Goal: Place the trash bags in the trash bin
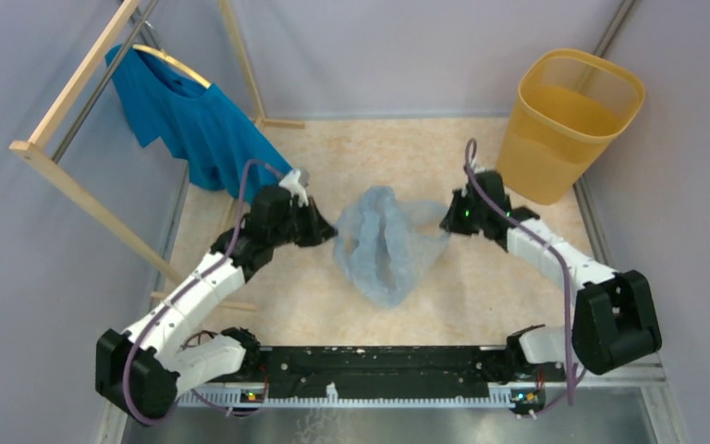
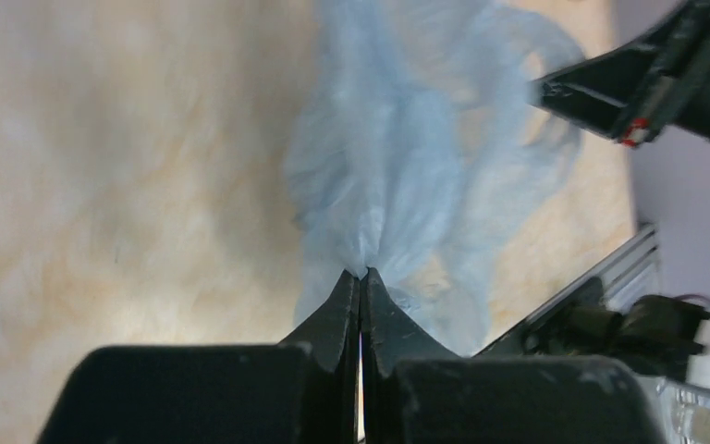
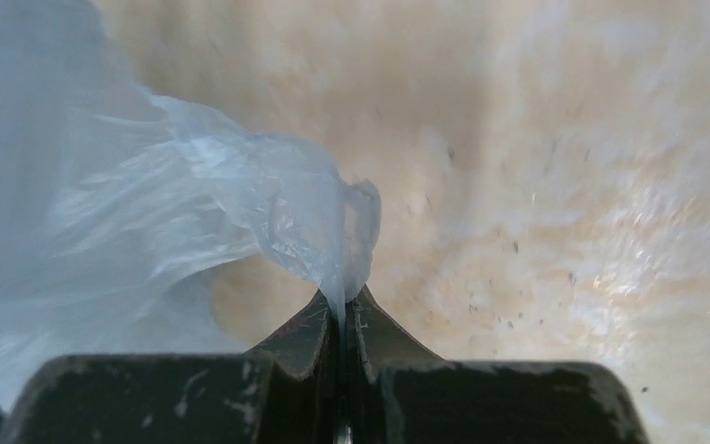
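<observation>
The left end effector (image 2: 362, 275) and right end effector (image 3: 342, 301) each pinch the translucent pale-blue plastic film bag (image 1: 384, 245); only the overhead view shows the yellow-orange mesh-walled bin (image 1: 573, 120).

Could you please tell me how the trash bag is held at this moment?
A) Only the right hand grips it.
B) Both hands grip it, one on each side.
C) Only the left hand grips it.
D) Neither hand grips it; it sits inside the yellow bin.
B: the left hand and the right hand are each pinched shut on an edge of the trash bag, which spreads between them.
</observation>
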`<state>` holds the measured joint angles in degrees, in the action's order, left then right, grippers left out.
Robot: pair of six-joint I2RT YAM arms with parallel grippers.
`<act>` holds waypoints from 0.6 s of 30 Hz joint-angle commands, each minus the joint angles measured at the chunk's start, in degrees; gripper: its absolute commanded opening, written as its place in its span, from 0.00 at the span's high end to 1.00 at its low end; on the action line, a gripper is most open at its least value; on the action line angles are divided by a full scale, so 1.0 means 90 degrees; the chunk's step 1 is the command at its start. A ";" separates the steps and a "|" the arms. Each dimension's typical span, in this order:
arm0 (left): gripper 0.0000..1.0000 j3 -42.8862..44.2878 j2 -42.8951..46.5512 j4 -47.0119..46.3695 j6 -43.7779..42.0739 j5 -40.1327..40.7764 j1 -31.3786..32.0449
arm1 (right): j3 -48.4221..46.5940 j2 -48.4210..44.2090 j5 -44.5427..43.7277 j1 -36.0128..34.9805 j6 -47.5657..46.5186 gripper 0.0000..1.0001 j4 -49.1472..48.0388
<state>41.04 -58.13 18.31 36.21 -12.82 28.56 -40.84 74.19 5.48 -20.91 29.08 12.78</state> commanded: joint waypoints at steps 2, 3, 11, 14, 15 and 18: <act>1.00 0.3804 -0.0477 0.0094 -0.0989 -0.0741 -0.0020 | -0.3851 -0.0383 0.0660 0.0278 -0.0644 1.00 0.1652; 1.00 0.4551 -0.0492 0.0196 -0.1074 -0.1050 -0.0005 | -0.4371 -0.0701 0.1021 0.0228 -0.0623 1.00 0.1569; 1.00 0.2332 0.1296 -0.0935 -0.1002 0.0678 0.0009 | -0.1786 -0.3775 0.1227 -0.0324 -0.1051 1.00 -0.1805; 1.00 0.1108 0.0889 -0.0014 -0.0575 0.0537 0.0009 | -0.0139 -0.3628 0.0952 -0.0322 -0.0768 1.00 -0.1441; 1.00 0.0680 0.0825 0.0044 -0.0390 0.0344 0.0004 | 0.0397 -0.3485 0.1250 -0.0323 -0.0652 1.00 -0.1478; 1.00 -0.0551 0.1044 -0.0491 -0.0112 -0.0174 0.0006 | 0.1726 -0.3192 0.1785 -0.0334 -0.0062 1.00 -0.2127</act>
<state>49.43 -46.06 6.35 30.87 -11.68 28.60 -42.57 35.92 17.30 -23.75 23.20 -12.80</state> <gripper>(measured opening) 0.006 0.004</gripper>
